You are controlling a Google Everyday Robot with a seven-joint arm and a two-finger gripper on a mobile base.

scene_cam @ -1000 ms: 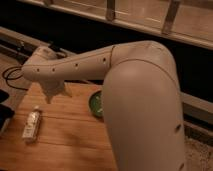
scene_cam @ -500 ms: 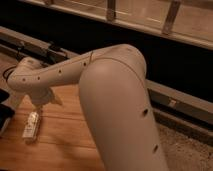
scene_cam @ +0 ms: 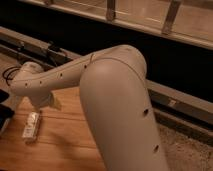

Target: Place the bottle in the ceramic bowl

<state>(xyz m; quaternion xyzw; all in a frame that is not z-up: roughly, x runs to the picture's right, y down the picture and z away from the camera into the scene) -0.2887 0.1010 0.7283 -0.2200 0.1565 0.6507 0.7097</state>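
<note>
The bottle is small and whitish with a pale label. It lies on its side on the wooden table at the lower left. My white arm stretches from the right across the middle of the view to the left. My gripper hangs below the wrist, just above and to the right of the bottle and apart from it. The green ceramic bowl is hidden behind my arm.
A dark object sits at the table's left edge. Black cables and a metal rail run behind the table. A dark wall with a lit ledge stands at the back. Gravelly floor lies to the right.
My arm has swung left and closer to the camera, and it now covers the green bowl. The gripper has moved left, nearer the bottle. The bottle has not moved.
</note>
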